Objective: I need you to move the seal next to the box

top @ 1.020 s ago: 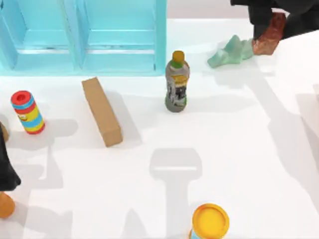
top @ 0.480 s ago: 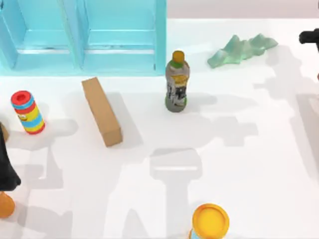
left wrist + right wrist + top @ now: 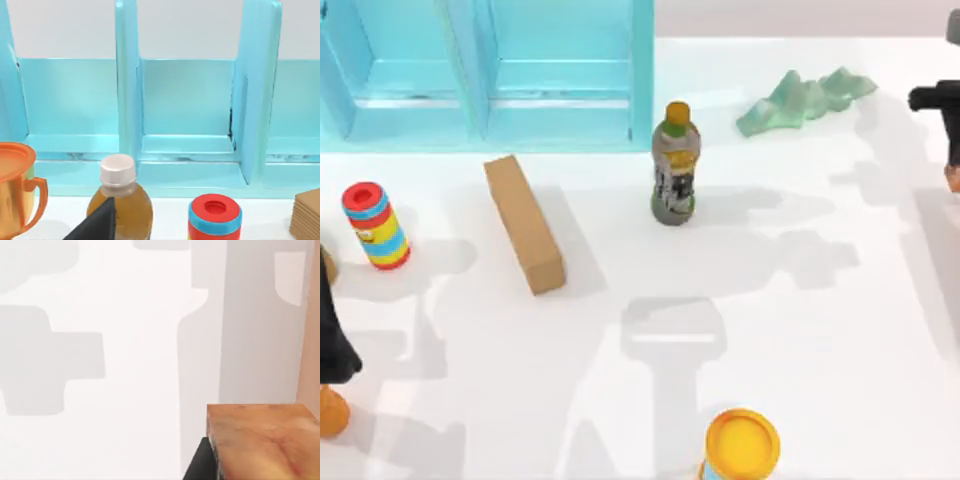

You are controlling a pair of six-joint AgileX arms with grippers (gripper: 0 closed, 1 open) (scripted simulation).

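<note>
Seal, pinched in right pincer, has left the green piece (now table's right edge).

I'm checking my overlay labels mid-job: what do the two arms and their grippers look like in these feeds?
Both are plain matte black, with no markings or cables to be seen. The left arm is a dark tapering shape at the table's left edge; its gripper's pointed black tip enters the left wrist view. The right gripper is a blocky black form at the right edge.

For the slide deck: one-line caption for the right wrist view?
Right wrist view: the reddish-brown seal held by the right gripper above the white table.
</note>
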